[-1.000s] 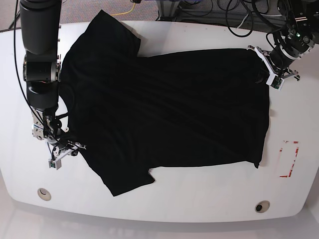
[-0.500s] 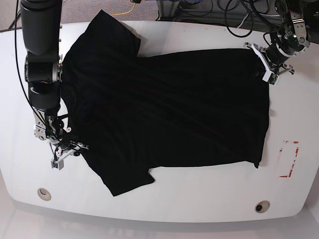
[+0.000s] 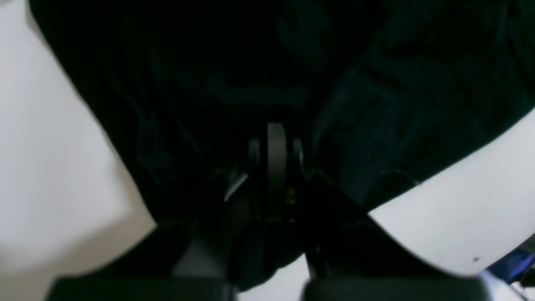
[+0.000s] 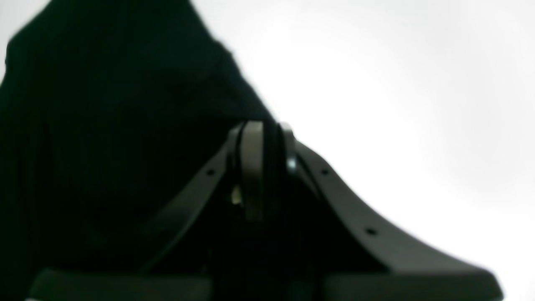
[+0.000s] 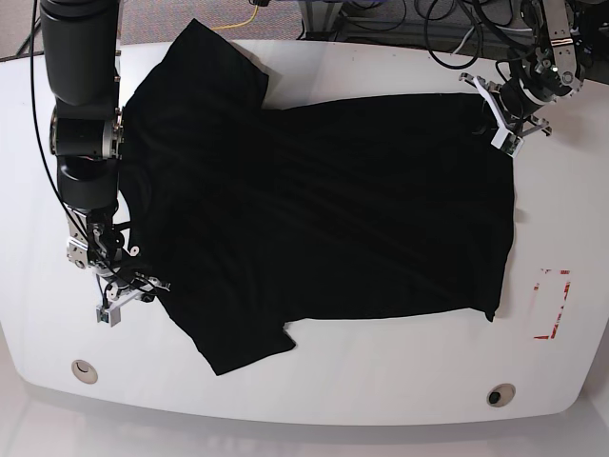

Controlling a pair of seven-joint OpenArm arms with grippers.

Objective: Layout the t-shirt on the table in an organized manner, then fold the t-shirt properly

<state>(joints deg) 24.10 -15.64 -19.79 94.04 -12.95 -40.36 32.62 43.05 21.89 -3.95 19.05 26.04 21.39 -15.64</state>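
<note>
The black t-shirt [image 5: 314, 209] lies spread flat on the white table [image 5: 381, 371], collar side at the left of the base view and hem at the right. My left gripper [image 5: 497, 127] sits at the far right hem corner. In the left wrist view its jaws [image 3: 276, 142] are shut, with the t-shirt's black cloth [image 3: 209, 62] bunched around them. My right gripper [image 5: 133, 288] is at the near left sleeve edge. In the right wrist view it [image 4: 263, 138] is shut on the t-shirt's edge [image 4: 104, 104], with bare table [image 4: 397, 83] beside it.
A red tape rectangle [image 5: 552, 305] marks the table right of the hem. Two round grommet holes [image 5: 84, 369] [image 5: 500, 394] sit near the front edge. Dark cables [image 5: 447, 29] and a yellow cable [image 5: 243, 21] lie beyond the far edge.
My left gripper has moved down and left towards the table's far edge, taking the hem corner with it. The right gripper has shifted slightly right along the sleeve.
</note>
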